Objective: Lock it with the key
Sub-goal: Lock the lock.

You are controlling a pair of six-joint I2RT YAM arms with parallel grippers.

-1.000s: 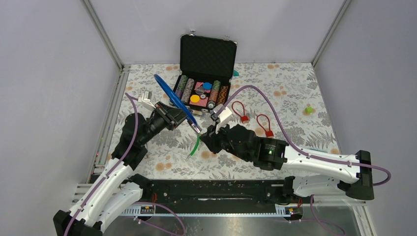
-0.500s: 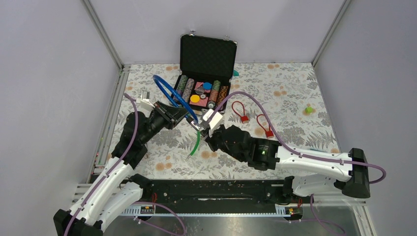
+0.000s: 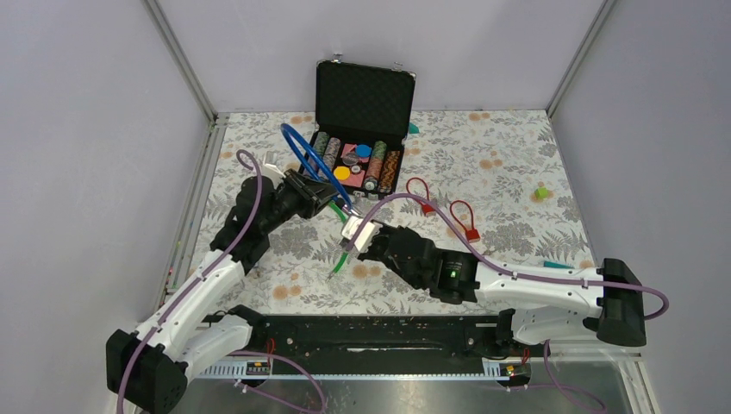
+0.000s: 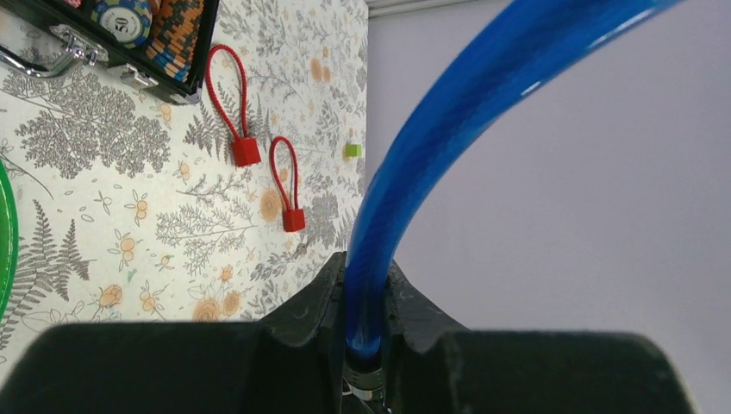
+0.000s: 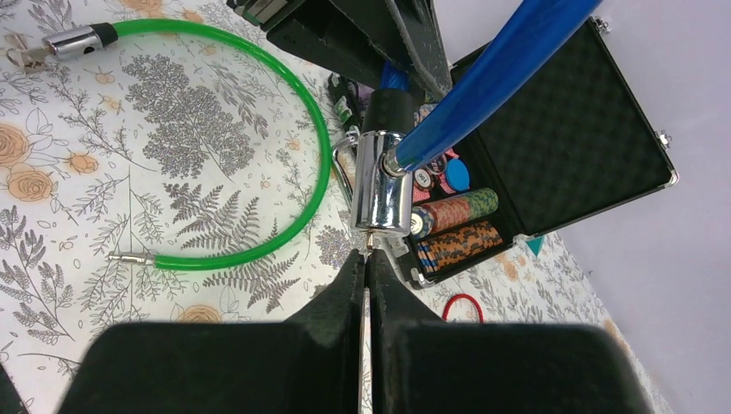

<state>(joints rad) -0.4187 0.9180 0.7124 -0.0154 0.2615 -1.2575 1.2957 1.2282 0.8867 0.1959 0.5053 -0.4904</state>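
Note:
A blue cable lock (image 3: pixel 303 155) is held up over the table by my left gripper (image 3: pixel 321 202), which is shut on the cable (image 4: pixel 405 181) close to its end; the gripper's tips (image 4: pixel 366 269) clamp it on both sides. In the right wrist view the lock's chrome cylinder (image 5: pixel 384 185) hangs just ahead of my right gripper (image 5: pixel 365 257). That gripper is shut on a thin key (image 5: pixel 369 245), whose tip is at the cylinder's lower end. In the top view my right gripper (image 3: pixel 355 231) sits just right of the left one.
A green cable lock (image 3: pixel 343 255) lies on the floral table below the grippers; its chrome head (image 5: pixel 73 40) is at the left. An open black case (image 3: pixel 362 90) with poker chips stands behind. Two red loop seals (image 3: pixel 420 194) (image 3: pixel 464 220) lie to the right.
My right gripper has moved forward with the key up to the chrome cylinder. My left gripper has shifted down, carrying the blue cable with it.

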